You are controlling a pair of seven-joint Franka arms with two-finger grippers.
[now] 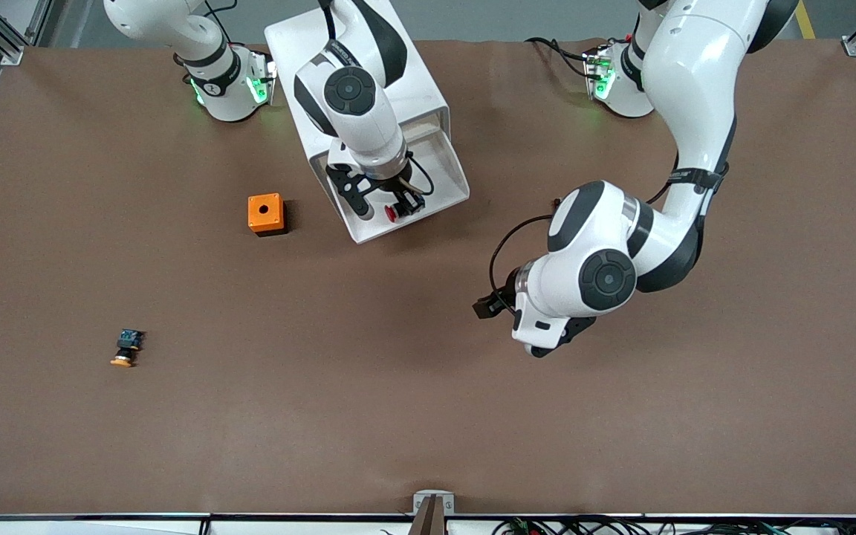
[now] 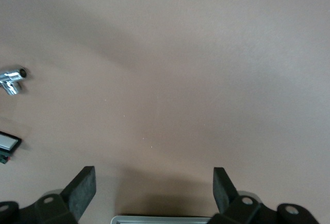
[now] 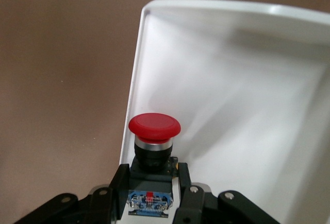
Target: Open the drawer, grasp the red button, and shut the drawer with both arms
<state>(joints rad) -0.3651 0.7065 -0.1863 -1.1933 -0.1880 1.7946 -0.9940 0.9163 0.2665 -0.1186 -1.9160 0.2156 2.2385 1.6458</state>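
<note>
Starting at the right arm's end of the table (image 1: 64, 446), the orange button (image 1: 125, 349) and orange cube (image 1: 265, 214) lie untouched. In the open drawer (image 1: 428, 204), the right hand (image 1: 391, 208) grips the red button (image 3: 154, 126) by its black body. It looks light, rigid and smooth, best held under the cap. The left hand (image 2: 154, 188) waits open above bare table.

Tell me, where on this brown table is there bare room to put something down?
Widest bare patch: the table along the camera's edge, between the orange-capped button and the left pincer. It is crowded at the open drawer, where the right pincer grips the red button, the orange cube beside it.
</note>
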